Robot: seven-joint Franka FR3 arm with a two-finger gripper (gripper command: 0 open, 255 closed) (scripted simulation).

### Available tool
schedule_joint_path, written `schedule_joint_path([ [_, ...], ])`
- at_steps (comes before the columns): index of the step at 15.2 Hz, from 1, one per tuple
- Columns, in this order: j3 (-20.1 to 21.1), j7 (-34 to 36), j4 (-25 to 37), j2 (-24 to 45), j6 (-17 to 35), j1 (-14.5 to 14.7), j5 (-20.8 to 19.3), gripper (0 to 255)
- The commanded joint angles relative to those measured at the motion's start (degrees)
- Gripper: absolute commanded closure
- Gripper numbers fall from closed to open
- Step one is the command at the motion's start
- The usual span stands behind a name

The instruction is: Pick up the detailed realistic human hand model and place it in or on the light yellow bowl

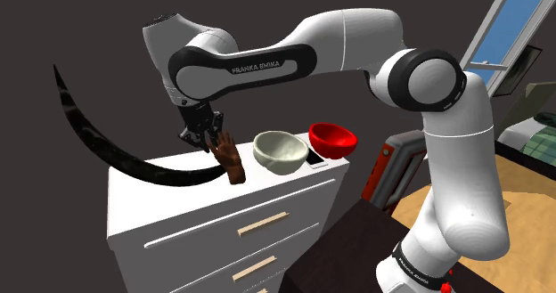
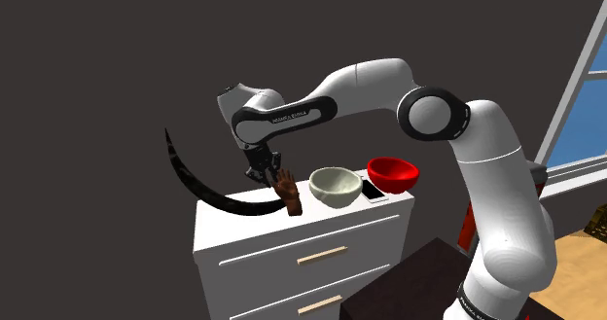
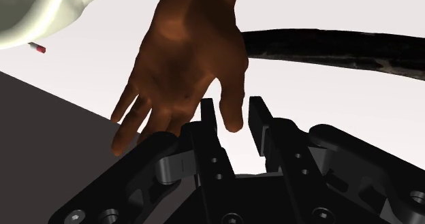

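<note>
At the wrist camera, my black two-finger gripper [image 3: 233, 101] is released: its fingers stand a little apart, with the thumb tip of the brown, lifelike human hand model [image 3: 187, 52] between them. A sliver of white shows between the thumb and one finger, so nothing is clasped.

From the shoulder view, the gripper [image 1: 212, 144] hangs at the model's fingertips. The hand model [image 1: 230, 160] stands upright on its wrist, fingers up, on top of the white chest of drawers [image 1: 143, 207].

A long, curved, glossy black horn-shaped piece [image 1: 107, 140] lies just beside it. One end reaches the model's base. The rest sweeps past the chest's edge towards the shoulder view's left and tapers to a point.

On the model's other side, near but apart from it, sits the pale cream bowl [image 1: 281, 150], upright and with nothing in it. Beyond that, a glossy red bowl [image 1: 331, 139] sits at the chest's far corner, close to the cream one.

The drawer fronts carry light wooden bar handles [image 1: 263, 223].

The white arm [image 1: 356, 51] arches over both bowls from the shoulder view's right. Behind everything is a dark grey wall, with a blue-paned window [image 1: 517, 24] at the upper right.
</note>
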Motion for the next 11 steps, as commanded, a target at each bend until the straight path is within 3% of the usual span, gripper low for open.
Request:
schedule_joint_path([
  [1,0.00,0.00,0.00,0.00,0.00,0.00,0.00,255],
  [11,0.13,-1.82,6.40,-0.35,-6.38,0.90,0.28,255],
])
